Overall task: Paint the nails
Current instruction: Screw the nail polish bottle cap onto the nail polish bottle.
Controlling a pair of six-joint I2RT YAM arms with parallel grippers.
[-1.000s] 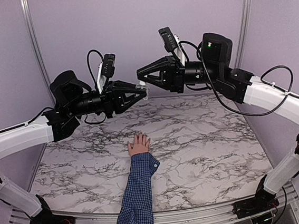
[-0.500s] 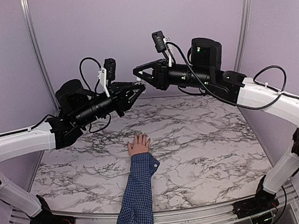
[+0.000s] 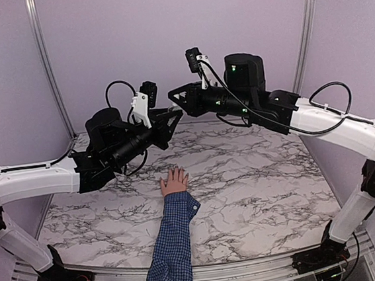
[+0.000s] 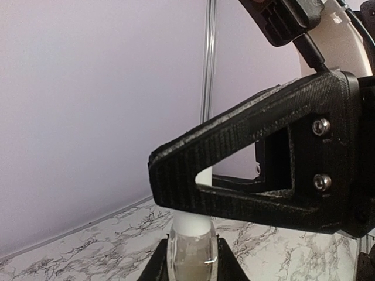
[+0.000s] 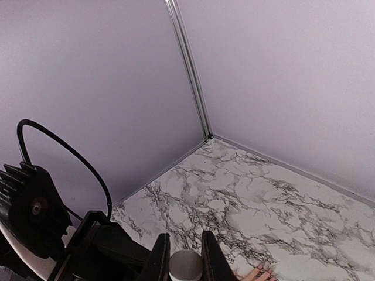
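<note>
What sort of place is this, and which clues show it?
Probably a robot test booth: plain lilac walls with metal corner posts, a marble-patterned tabletop, left arm and right arm bolted at its near edge.

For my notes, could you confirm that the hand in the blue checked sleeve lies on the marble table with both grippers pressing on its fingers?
Not quite: the top external view shows the left gripper and right gripper held up in the air, clear of the hand. The rest is right.

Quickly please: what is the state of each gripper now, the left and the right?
Left gripper: closed, holding a small clear bottle.
Right gripper: closed on the white cap of that bottle.
</note>
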